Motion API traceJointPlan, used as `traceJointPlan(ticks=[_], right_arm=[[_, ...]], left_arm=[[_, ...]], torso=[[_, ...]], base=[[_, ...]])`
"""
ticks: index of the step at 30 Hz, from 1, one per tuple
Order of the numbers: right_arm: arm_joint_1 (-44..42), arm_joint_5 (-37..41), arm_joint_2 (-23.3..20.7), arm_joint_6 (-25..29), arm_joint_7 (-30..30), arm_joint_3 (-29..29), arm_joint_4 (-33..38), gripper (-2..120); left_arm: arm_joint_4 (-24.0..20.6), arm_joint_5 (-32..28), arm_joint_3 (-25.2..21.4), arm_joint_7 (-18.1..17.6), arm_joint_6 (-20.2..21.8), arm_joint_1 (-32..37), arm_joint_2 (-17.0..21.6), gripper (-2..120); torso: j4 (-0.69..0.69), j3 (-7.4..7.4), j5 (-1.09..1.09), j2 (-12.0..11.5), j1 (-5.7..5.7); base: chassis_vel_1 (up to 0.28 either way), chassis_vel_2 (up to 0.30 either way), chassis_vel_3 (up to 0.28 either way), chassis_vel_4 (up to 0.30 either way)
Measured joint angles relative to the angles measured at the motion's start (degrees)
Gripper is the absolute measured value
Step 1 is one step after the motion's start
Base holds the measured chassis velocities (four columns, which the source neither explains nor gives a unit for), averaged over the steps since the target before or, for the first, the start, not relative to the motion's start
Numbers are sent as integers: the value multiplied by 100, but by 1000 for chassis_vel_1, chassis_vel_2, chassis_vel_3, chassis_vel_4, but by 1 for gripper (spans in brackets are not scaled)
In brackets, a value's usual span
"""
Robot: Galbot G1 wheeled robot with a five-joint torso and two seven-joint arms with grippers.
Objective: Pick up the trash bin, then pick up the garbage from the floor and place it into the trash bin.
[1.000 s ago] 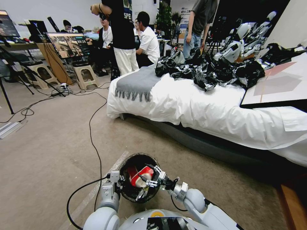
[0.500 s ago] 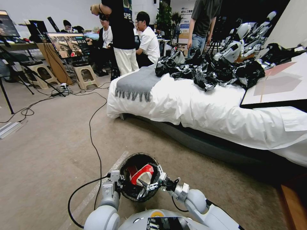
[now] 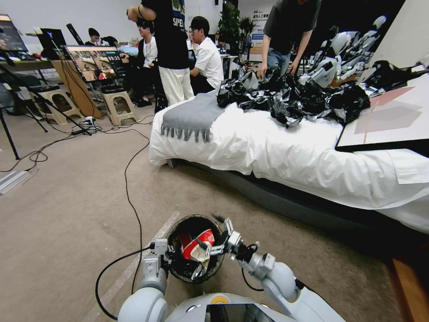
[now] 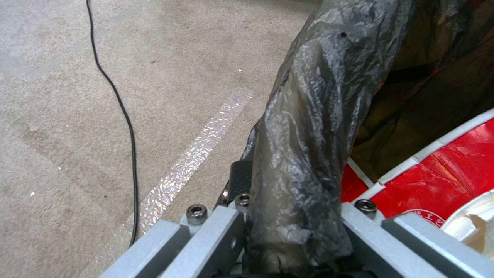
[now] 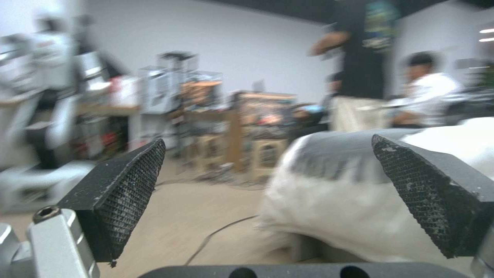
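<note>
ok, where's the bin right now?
Head view: the bin sits low centre, just ahead of the robot's chest, left gripper clamped on its rim, right gripper over its mouth.

Pale grey rounded arm shells, silver-grey metal wrist links, an orange mark on the torso top. Black cable looping from the left arm [image 3: 149,286]. Right gripper [image 5: 288,200]: black fingers [image 5: 129,193] with cross-hatched pads. Left gripper [image 4: 293,235]: grey bars, hex-socket screws.
</note>
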Motion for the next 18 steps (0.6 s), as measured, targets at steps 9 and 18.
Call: traceJointPlan(ticks=[9, 18], right_arm=[[-713, -435, 704, 136, 732, 599, -151, 100], [-1024, -566, 859, 498, 898, 1039, -663, 100]], left_arm=[[-32, -1, -37, 1, -31, 27, 10, 0], [-74, -30, -60, 1, -48, 48, 28, 0]], torso=[[-1, 0, 0, 0, 0], [0, 0, 1, 0, 0]], base=[[0, 0, 0, 0], [0, 0, 0, 0]])
